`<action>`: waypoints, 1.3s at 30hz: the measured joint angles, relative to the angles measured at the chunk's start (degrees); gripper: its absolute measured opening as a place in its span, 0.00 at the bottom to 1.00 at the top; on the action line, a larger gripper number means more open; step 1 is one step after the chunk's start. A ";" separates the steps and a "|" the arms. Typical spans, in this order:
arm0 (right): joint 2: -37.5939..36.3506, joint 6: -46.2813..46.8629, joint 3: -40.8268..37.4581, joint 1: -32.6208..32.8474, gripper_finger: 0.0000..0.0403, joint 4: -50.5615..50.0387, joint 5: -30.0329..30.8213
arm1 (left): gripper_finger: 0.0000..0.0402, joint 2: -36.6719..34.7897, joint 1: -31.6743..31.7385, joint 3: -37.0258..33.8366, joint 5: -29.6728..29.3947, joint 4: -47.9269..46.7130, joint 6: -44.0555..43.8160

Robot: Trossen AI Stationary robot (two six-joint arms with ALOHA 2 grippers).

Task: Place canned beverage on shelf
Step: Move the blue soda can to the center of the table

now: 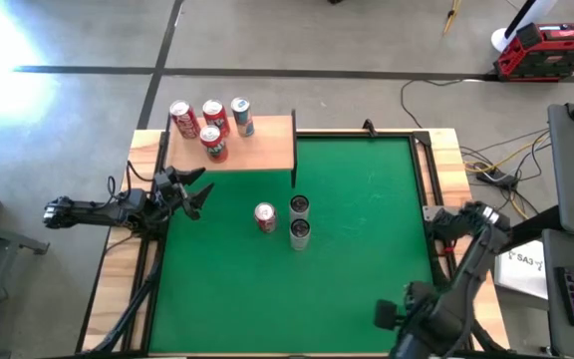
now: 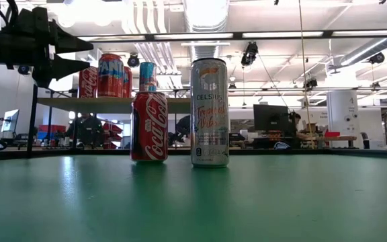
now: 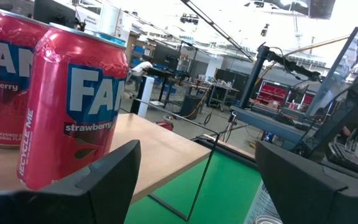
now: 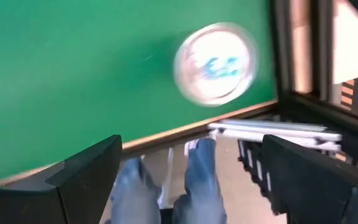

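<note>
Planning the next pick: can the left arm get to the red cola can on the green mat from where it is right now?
Probably yes. The left gripper hangs open beside the shelf, and only bare mat lies between it and the red cola can. The two silver cans stand on the can's far side, out of its path.

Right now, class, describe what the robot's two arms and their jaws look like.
Both arms are dark, nearly black, and jointed. The left gripper ends in two pointed, wedge-like jaws, with thin black cables trailing along its arm. The right gripper shows broad, flat matte-black jaws. No markings are visible on the jaws.
</note>
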 joint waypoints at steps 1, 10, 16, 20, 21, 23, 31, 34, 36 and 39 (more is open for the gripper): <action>-0.90 1.76 -1.36 0.87 0.94 0.00 0.03 | 0.75 0.00 -0.02 0.00 0.00 -0.01 0.00; -1.67 7.94 -11.11 6.66 0.94 4.07 7.93 | 0.75 0.00 0.00 0.00 0.00 -0.02 0.00; -1.85 7.90 -15.02 6.73 0.94 5.38 7.96 | 0.75 0.00 -0.02 0.00 0.01 -0.03 0.00; -1.85 7.04 -16.14 6.71 0.94 5.56 8.31 | 0.75 0.00 -0.01 0.00 0.00 -0.02 0.00; -1.85 6.66 -16.35 6.75 0.94 5.54 8.90 | 0.75 0.00 0.00 0.00 0.01 0.00 0.00; -1.85 5.94 -16.90 6.82 0.94 5.59 10.21 | 0.75 0.00 -0.02 0.00 0.00 -0.02 0.00; -1.47 6.62 -19.15 6.80 0.81 7.98 10.91 | 0.75 0.00 -0.02 0.00 0.01 -0.02 0.00; -1.22 7.29 -19.21 6.80 0.66 10.55 10.37 | 0.75 0.00 -0.02 0.00 0.02 -0.02 0.00; -1.15 7.23 -19.17 6.79 0.56 11.44 10.48 | 0.75 0.00 -0.01 0.00 0.02 -0.02 0.00; -1.15 7.18 -19.17 6.30 0.55 11.85 10.61 | 0.75 0.00 0.00 0.00 0.00 -0.02 0.00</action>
